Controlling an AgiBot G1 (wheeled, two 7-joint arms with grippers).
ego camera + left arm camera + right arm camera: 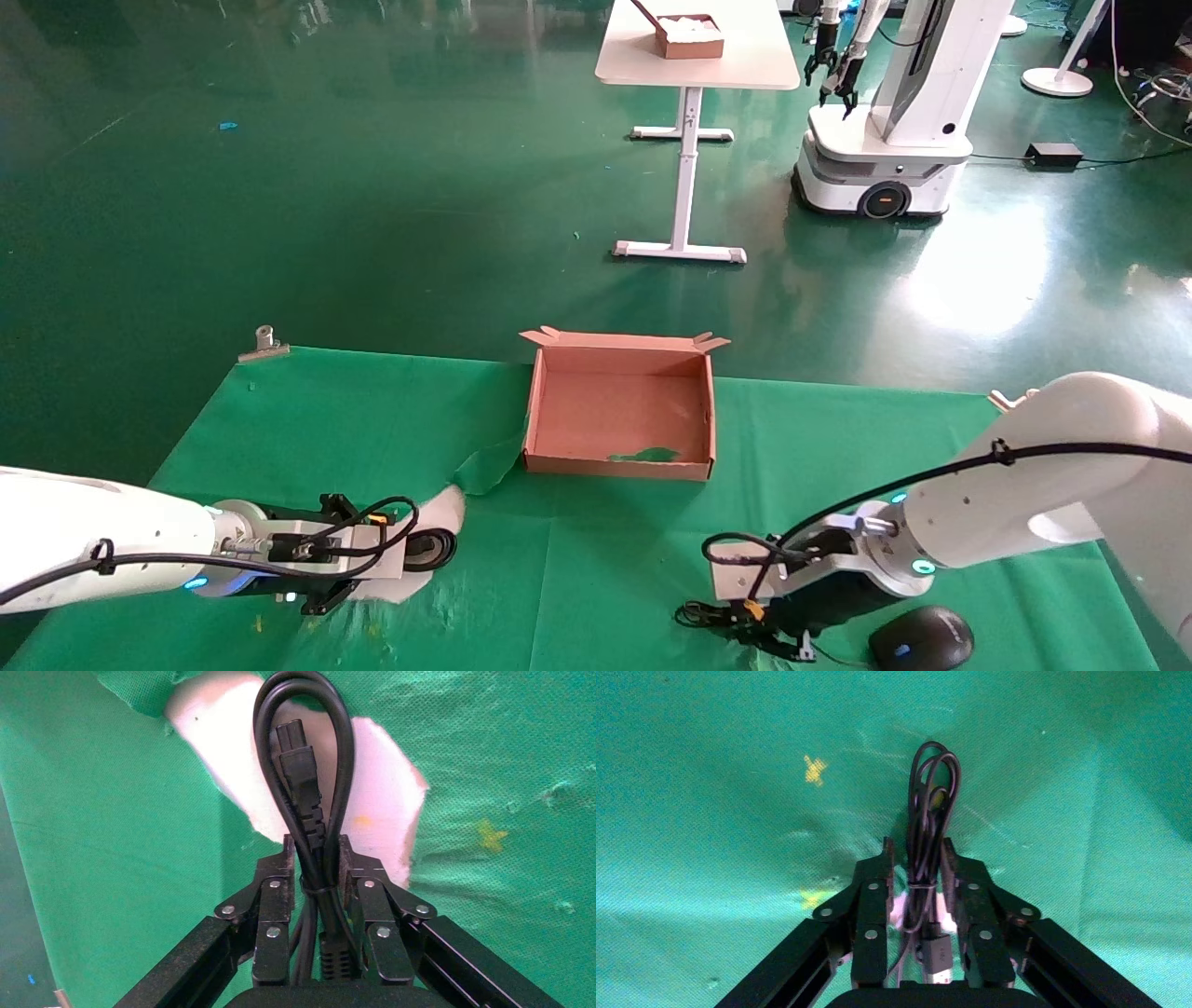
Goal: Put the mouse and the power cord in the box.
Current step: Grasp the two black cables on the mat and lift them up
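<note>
The power cord (pixel 303 769), a thick black bundle tied with a thin band, runs between the fingers of my left gripper (pixel 316 857), which is closing on it. In the head view that gripper (pixel 410 552) is at the near left with the cord's loop (pixel 445 550) sticking out. My right gripper (pixel 916 855) is low at the near right (pixel 745 634), closing on the mouse's thin coiled cable (pixel 933 790); its USB plug (pixel 937 955) lies between the fingers. The black mouse (pixel 922 638) rests on the cloth just right of it. The open brown box (pixel 619 359) stands mid-table, apart from both grippers.
The green cloth is torn under the left gripper, baring a white patch (pixel 232 762). A green scrap (pixel 643 455) lies in the box. A metal clip (pixel 263 343) holds the cloth's far left corner. Beyond stand a white table (pixel 694 65) and another robot (pixel 894 121).
</note>
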